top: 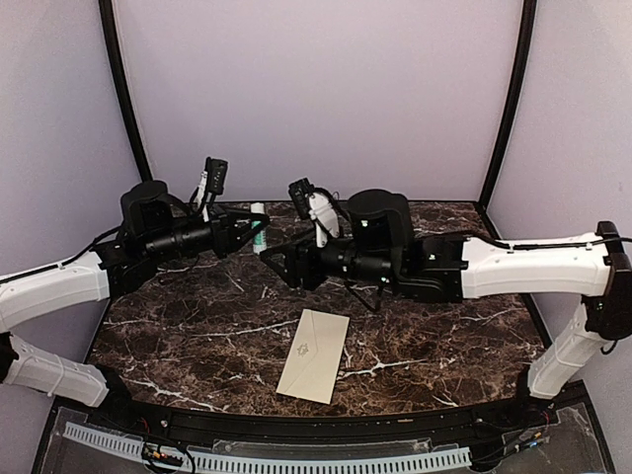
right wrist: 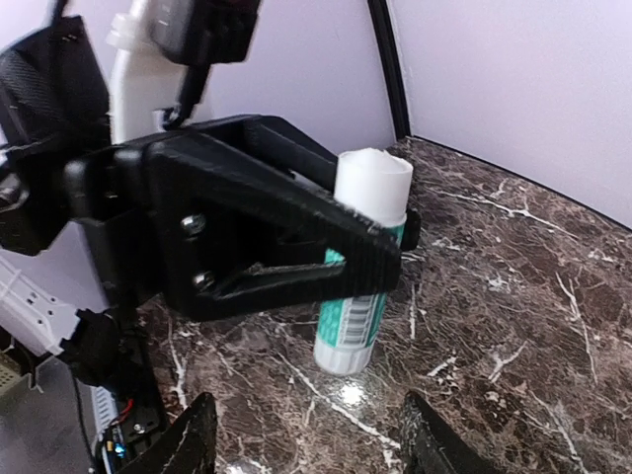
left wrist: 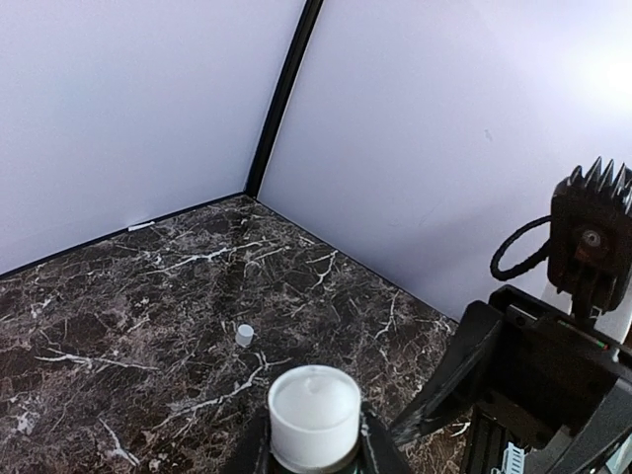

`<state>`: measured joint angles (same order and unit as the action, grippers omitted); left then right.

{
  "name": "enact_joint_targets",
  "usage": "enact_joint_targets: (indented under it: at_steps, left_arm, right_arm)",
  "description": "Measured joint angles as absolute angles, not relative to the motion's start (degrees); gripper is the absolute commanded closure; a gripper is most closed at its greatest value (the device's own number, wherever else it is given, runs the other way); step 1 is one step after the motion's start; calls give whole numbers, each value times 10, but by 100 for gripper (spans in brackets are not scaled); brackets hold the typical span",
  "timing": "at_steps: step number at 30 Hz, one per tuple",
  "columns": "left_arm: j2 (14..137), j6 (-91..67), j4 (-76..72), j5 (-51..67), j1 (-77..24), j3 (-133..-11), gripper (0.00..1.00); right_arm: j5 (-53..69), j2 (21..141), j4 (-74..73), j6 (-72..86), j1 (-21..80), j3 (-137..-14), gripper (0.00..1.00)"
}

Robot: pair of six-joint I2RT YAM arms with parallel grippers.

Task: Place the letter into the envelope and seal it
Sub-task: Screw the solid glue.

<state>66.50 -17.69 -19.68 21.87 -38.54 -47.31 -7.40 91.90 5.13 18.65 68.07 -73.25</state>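
Sealing step: left pincer [top: 245,237] clamped a glue stick [right wrist: 367,247] (uncapped), right pincer [right wrist: 306,444] gaped beside it; envelope [top: 314,355] on the table seemingly needed glue next.

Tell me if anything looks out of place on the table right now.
A small white cap-like piece lies loose on the marble table toward the back corner, apart from the glue stick that the left gripper holds upright.

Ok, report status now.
Left gripper shut on uncapped glue stick. Right gripper open, empty. Envelope flat on table, letter not in view. Small white cap loose.
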Motion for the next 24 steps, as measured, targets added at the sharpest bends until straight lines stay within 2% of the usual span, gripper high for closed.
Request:
enact_joint_targets:
  at_steps: [7, 14, 18, 24]
  left_arm:
    - [671, -209, -264, 371, -352, -472, 100]
    - [702, -308, -448, 562, -353, -464, 100]
    - [715, -362, -522, 615, -353, -458, 100]
    - [717, -395, -568, 646, -353, -456, 100]
  right_arm:
    - [87, 857, 199, 218, 625, -630, 40]
    - [251, 877, 323, 243, 611, -601, 41]
    - [310, 899, 359, 253, 615, -602, 43]
    - [348, 921, 364, 254, 623, -625, 51]
